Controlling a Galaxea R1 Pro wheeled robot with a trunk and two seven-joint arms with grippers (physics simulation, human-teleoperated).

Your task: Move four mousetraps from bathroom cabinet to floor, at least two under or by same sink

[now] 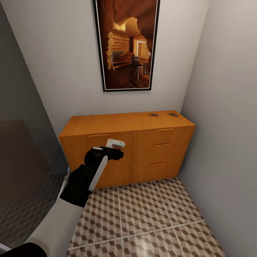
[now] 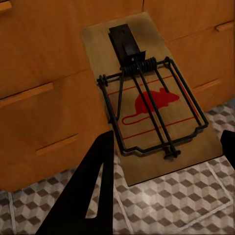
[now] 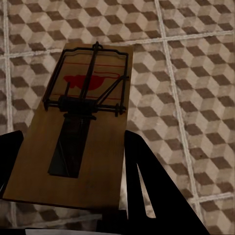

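Because both arms already carry a load, the coming move turns on how each held trap lies relative to the bathroom floor (image 1: 153,210), the large surface of square tiles printed with a brown, beige and white cube pattern and pale grout lines. That floor lies directly below both end effectors, in front of the wide orange-brown wooden cabinet (image 1: 160,142) with grooved drawer fronts, which stands against the white back wall beneath a dark-framed picture (image 1: 126,44) of a log interior. On the cabinet's flat top, near its right rear corner, two small dark mousetraps (image 1: 163,114) lie side by side, well apart from either arm. The left end effector (image 1: 116,150) is raised in front of the cabinet's left door; it is closed on a flat brown wooden mousetrap (image 2: 152,103) with dark wire parts and a red mouse mark, whose long axis runs straight out along the black fingers (image 2: 90,188), with drawer fronts behind it and tiles below. The right end effector (image 3: 68,215) is likewise closed on a second wooden mousetrap (image 3: 78,127), held by its plain end, long axis pointing away from the wrist, with floor tiles as its whole background. Judging by that background, the right arm looks squarely at the floor and appears better placed to release first. No sink is visible here, so placement near one likely calls for repositioning.
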